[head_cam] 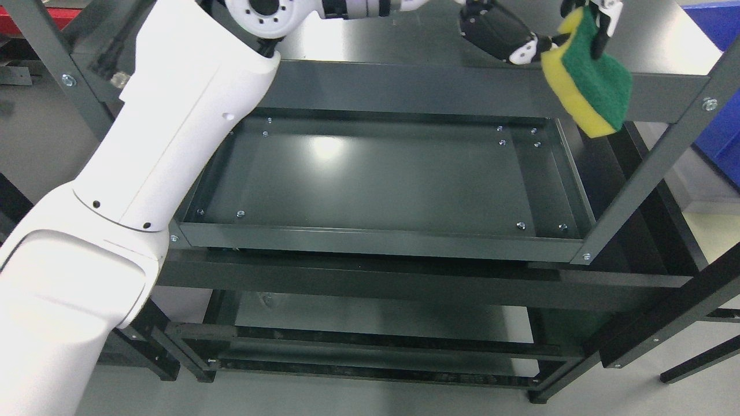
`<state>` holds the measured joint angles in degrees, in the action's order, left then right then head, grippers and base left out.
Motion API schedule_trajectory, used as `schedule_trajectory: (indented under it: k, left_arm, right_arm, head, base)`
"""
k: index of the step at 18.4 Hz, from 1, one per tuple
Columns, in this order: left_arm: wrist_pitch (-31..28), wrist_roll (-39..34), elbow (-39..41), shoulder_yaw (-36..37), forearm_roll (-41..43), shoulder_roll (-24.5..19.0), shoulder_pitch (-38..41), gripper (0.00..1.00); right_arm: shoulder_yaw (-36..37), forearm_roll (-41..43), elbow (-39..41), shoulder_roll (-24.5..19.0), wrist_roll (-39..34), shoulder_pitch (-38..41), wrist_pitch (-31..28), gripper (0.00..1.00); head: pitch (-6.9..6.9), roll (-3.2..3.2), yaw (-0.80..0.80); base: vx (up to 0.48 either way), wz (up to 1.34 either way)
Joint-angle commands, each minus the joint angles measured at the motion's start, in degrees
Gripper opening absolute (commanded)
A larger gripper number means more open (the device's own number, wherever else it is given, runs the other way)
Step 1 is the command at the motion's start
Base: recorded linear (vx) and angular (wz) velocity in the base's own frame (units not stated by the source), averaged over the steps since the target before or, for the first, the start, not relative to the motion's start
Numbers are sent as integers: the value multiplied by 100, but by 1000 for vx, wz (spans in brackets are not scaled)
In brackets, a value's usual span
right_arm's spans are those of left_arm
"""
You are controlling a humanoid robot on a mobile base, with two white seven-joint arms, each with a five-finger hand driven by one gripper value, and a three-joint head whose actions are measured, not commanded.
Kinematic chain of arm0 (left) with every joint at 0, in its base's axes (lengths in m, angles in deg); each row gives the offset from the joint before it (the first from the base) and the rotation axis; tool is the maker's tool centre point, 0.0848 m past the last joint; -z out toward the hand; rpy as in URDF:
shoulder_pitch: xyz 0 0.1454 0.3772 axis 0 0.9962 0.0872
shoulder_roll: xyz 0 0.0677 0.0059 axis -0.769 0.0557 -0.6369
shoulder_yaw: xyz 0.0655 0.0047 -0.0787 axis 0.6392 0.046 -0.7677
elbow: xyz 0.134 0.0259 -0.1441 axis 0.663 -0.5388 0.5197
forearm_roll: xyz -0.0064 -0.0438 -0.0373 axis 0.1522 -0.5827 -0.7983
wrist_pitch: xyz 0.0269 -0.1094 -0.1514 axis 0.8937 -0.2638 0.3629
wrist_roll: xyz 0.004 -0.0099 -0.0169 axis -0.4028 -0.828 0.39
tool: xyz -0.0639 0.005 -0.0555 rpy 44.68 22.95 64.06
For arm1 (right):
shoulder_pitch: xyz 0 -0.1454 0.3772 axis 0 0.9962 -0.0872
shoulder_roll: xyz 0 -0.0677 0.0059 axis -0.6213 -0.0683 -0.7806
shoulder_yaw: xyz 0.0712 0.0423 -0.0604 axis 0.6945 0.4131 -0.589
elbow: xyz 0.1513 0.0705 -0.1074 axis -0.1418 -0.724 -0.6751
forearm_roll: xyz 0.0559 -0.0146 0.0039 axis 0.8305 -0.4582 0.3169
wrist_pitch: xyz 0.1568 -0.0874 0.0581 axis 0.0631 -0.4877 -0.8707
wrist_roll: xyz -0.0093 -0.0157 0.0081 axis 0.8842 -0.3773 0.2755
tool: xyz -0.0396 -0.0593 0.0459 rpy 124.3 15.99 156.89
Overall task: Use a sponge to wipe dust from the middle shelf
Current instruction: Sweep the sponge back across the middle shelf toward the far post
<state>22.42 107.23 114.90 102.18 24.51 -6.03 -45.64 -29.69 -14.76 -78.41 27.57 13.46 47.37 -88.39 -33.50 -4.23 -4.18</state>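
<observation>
My left arm (173, 144) rises from the lower left and reaches across the top of the picture. Its black hand (578, 34) is shut on a sponge (592, 81), yellow with a green scouring face. The sponge hangs tilted at the upper right, in front of the top shelf's front rail and above the right rear corner of the middle shelf (393, 173), not touching it. The middle shelf is a dark metal tray with a raised rim and nothing lying on it. The hand's palm is partly cut off by the top edge.
A dark top shelf (404, 40) lies behind the hand. A lower shelf (376, 318) shows beneath the tray. Slanted grey uprights (665, 162) frame the rack on the right. Blue bins (722, 138) stand at the far right.
</observation>
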Motion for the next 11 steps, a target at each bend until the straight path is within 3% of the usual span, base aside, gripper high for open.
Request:
schedule_trajectory:
  k: [1,5,11]
  left_arm:
    - [-26,-180,-350,1181,-858,382,47,0]
    - [-17,-163,-25,1198,-1019,382,714,0]
    - [-218,-163,493,1225,-466,382,1575,0]
  right_arm:
    - [0,0,100,100,-2,0,4,100]
    - [0,0,100,100,-2,0,4,100]
    - [0,0,100,100,-2,0,4,100]
  head:
    - [0,0,0]
    - [0,0,0]
    - [0,0,0]
  base:
    - [0,0]
    - [0,0]
    - [0,0]
